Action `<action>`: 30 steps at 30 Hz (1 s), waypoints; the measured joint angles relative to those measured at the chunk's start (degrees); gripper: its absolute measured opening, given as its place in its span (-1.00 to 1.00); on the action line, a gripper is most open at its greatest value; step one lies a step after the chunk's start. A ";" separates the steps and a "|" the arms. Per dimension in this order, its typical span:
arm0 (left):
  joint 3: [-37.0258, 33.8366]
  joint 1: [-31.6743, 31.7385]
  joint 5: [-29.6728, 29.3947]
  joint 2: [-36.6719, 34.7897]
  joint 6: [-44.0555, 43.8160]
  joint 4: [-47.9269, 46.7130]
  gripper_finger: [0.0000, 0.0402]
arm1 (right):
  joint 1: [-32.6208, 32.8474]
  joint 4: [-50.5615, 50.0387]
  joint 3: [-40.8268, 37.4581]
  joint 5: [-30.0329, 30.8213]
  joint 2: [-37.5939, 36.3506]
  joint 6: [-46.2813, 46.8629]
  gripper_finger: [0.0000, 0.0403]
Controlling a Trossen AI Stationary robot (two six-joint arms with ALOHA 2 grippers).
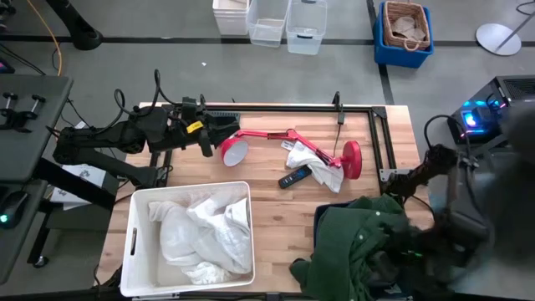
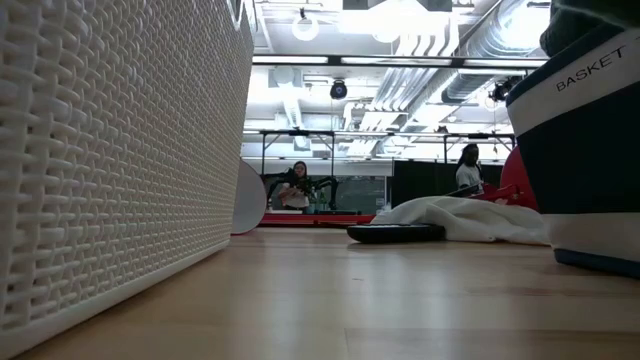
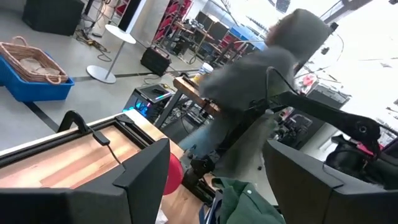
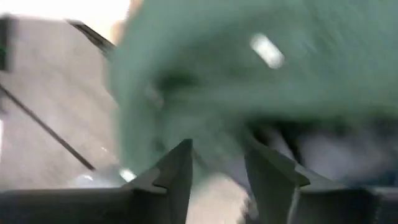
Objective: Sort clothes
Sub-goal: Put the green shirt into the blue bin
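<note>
White crumpled cotton garments (image 1: 205,234) fill my white woven plastic bin (image 1: 134,242) at the table's near left, well apart from my left gripper (image 1: 219,132), which hovers spread and empty at the far left by the red desk lamp (image 1: 288,144). At the near right, the dark green fabric garment (image 1: 359,238) drapes over the navy bin (image 2: 590,150). It lies just ahead of my right gripper (image 4: 217,168), and I cannot tell whether those fingers grip it.

Grey floor (image 1: 167,50) (taped lines), bright ceiling lights (image 2: 305,25), exposed ducts (image 2: 420,70)
</note>
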 joint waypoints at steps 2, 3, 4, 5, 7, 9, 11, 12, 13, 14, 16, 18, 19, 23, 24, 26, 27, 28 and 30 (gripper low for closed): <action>0.00 0.00 0.00 0.00 0.40 0.00 0.22 | -4.08 3.08 -0.89 2.83 0.00 -5.22 -0.42; 0.00 0.00 0.00 0.00 0.84 0.06 0.22 | -6.11 4.51 -1.12 4.55 0.00 -7.71 -0.52; 0.00 0.01 -0.02 0.00 1.42 0.08 0.22 | -8.24 6.27 -1.16 5.85 0.00 -10.85 -0.68; 0.00 0.00 -0.01 0.00 1.94 0.06 0.22 | -10.25 8.08 -1.16 6.83 0.00 -14.24 -0.83; 0.00 0.00 0.00 0.00 2.97 0.04 0.22 | -14.28 8.79 -1.16 6.47 0.22 -19.99 -0.93; 0.00 0.00 0.00 0.00 3.52 -0.02 0.22 | -19.03 7.85 -1.14 2.94 1.79 -25.31 -0.96; 0.00 0.01 0.00 0.00 4.01 -0.16 0.22 | -23.22 9.99 -1.14 -0.72 4.75 -32.40 -0.99; 0.00 0.00 0.00 0.00 4.46 -0.28 0.22 | -25.21 11.83 -1.16 -2.87 6.44 -35.76 -0.98; 0.00 0.00 0.00 0.00 4.79 -0.45 0.22 | -27.00 13.89 -1.22 -5.14 8.01 -38.95 -0.98; 0.00 0.01 0.01 0.00 4.98 -0.73 0.22 | -28.36 16.19 -1.27 -7.02 9.27 -41.95 -0.99; 0.00 0.00 0.03 0.00 5.38 -1.02 0.22 | -29.77 18.86 -1.18 -10.56 11.16 -45.78 -0.99; 0.00 0.01 0.68 0.00 5.51 -1.47 0.22 | -29.19 14.68 -1.16 -14.26 12.30 -46.36 -1.00; 0.00 0.02 1.06 0.00 5.51 -1.79 0.22 | -28.35 11.17 -1.18 -15.32 12.53 -45.88 -1.00; -0.02 0.00 2.04 0.04 5.50 -2.76 0.22 | -23.33 -2.97 -1.27 -15.80 10.89 -38.62 -1.00; -0.02 0.00 2.05 0.04 5.46 -2.73 0.22 | -21.80 -2.11 -2.11 -16.05 9.60 -36.94 -1.00; -0.02 0.00 2.08 0.05 5.51 -2.84 0.22 | -18.31 -0.07 -5.86 -17.03 6.51 -29.63 -1.00; -0.02 0.01 2.05 0.17 5.58 -2.77 0.22 | -16.46 -1.21 -7.90 -18.14 5.25 -25.56 -1.00; -0.02 0.00 2.05 0.24 5.59 -2.83 0.22 | -14.56 -1.90 -10.34 -19.79 3.96 -21.23 -1.00; -0.07 0.02 2.05 0.34 5.61 -3.17 0.22 | -10.64 -0.61 -16.95 -22.61 0.69 -12.40 -1.00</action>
